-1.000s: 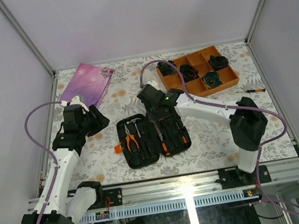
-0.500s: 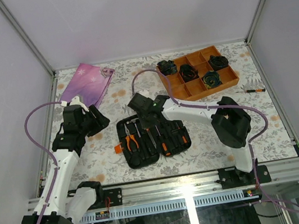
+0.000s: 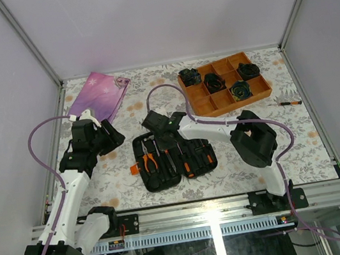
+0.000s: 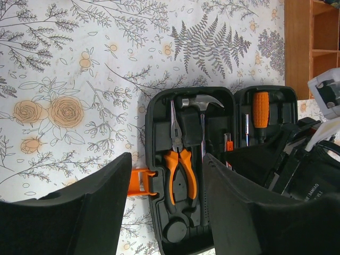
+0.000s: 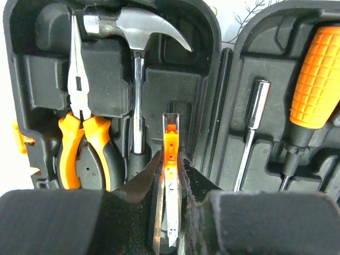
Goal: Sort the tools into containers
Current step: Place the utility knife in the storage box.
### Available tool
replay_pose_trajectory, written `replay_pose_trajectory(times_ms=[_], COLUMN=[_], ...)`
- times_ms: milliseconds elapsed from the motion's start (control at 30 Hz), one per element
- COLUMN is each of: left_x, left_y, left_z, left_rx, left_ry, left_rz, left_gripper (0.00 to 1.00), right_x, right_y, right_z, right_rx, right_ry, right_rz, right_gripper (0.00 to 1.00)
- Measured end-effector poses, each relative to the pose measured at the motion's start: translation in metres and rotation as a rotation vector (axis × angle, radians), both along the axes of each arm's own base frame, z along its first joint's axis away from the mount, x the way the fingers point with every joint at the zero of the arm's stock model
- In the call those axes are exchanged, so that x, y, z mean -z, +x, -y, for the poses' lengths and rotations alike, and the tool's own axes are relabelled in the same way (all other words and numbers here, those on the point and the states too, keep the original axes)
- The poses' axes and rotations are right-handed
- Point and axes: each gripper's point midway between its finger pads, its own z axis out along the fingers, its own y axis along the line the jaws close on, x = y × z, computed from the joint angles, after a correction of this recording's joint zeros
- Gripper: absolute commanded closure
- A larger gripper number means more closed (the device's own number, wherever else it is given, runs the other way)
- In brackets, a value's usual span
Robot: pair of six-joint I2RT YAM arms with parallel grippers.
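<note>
Pale lilac walls close in a surface (image 3: 119, 174) covered with a white cloth printed with grey ferns and orange roses. At its far left lies a flat, glossy pink-purple pouch (image 3: 97, 95). Near it the left tool (image 3: 110, 139) hangs over the cloth with its matte black fingers (image 4: 79, 212) apart and nothing between them.

Just right of it, the case (image 3: 165, 181) lies open like a book: black moulded plastic with rounded corners, and an orange plastic latch (image 4: 139, 183) on its left edge. Its left half holds long-nose pliers (image 5: 79, 138) with orange-and-black grips and a claw hammer (image 5: 138, 32) with a polished steel head. The right tool (image 5: 170, 164) is over this half, clamped on a slim metal-and-orange piece (image 5: 170, 133) just right of the hammer's shaft. The right half holds a steel bar (image 5: 255, 117) and a screwdriver (image 5: 319, 79) with a knurled orange handle.

White lettering on the right arm's black body is too small to read.

Further right, at the far side, an orange compartment tray (image 3: 199, 100) holds black rolled rosettes (image 3: 214, 81). A small screwdriver (image 3: 289, 103) lies on the cloth by the right wall.
</note>
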Motion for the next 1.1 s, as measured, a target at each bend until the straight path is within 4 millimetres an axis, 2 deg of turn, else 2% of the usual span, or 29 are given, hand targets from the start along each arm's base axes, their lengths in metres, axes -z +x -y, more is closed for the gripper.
replay_pose_trajectory(times_ms=[200,633,867,1100], left_x=[0.0,0.0001,0.0001,0.0002], left_y=[0.0,0.0,0.0,0.0], left_z=[0.0,0.0001,0.0001,0.0001], left_rx=[0.0,0.0,0.0,0.0], left_ry=[0.0,0.0,0.0,0.0], left_rz=[0.0,0.0,0.0,-0.001], left_gripper=[0.45,0.45,0.45,0.45], right_x=[0.0047,0.0072,0.0074,0.005], right_y=[-0.003,-0.0051,-0.0049,-0.0065], right_z=[-0.002,-0.0001,0.0012,0.0027], right_rx=[0.002,0.011,0.015,0.01], right_ry=[0.005,-0.003,-0.008,-0.011], right_rz=[-0.022,-0.035,-0.033,-0.036], right_gripper=[0.86,0.68,0.68,0.74])
